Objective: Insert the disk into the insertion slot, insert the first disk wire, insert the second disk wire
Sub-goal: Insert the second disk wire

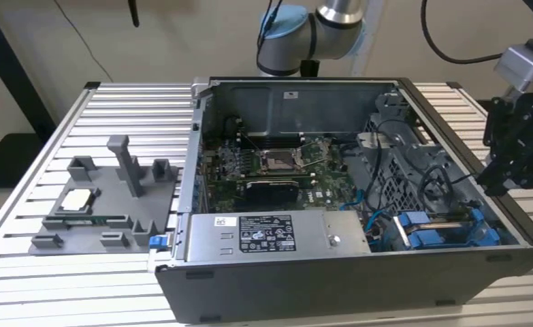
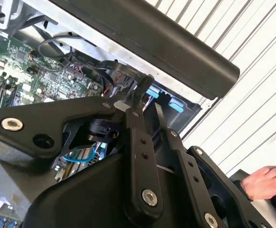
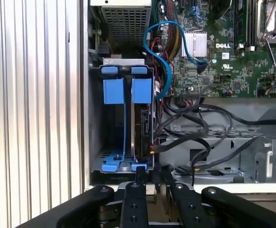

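The open computer case (image 1: 339, 289) sat on a ribbed aluminium table (image 1: 111, 109). A grey parts tray (image 1: 103, 211) lay beside it at the exterior view's left, and a pale wall (image 1: 184, 41) stood behind. My gripper (image 1: 507, 170) hung at the case's rim, near the insertion slot (image 3: 96, 128); it was part open. The disk (image 3: 141, 126) stood in that slot in its blue carrier. In the second wrist view a person's hand (image 2: 266, 183) lay beside the table.

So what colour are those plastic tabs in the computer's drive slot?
Bright blue. The plastic tabs show best in the first wrist view.
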Available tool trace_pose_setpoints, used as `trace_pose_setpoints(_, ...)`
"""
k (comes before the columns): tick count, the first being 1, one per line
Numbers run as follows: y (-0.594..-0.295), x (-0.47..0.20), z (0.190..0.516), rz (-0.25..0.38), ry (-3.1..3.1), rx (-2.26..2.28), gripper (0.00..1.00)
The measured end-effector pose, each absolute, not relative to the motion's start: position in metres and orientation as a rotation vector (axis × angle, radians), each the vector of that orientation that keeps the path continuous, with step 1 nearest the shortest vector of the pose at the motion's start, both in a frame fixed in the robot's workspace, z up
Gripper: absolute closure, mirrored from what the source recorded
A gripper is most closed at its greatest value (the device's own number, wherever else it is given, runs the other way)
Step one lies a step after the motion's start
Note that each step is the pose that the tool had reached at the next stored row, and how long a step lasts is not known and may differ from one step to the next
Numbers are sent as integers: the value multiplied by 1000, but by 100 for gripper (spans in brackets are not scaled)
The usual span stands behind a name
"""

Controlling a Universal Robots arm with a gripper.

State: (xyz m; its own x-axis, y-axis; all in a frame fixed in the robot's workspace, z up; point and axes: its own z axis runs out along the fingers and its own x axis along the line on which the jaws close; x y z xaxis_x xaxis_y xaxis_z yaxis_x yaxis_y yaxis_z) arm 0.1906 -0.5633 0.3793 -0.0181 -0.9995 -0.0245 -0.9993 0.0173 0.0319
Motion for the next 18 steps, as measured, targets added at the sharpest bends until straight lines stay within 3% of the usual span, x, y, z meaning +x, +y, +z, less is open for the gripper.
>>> trace_pose_setpoints(18,-563,214,382,-138,-2255,2218,73)
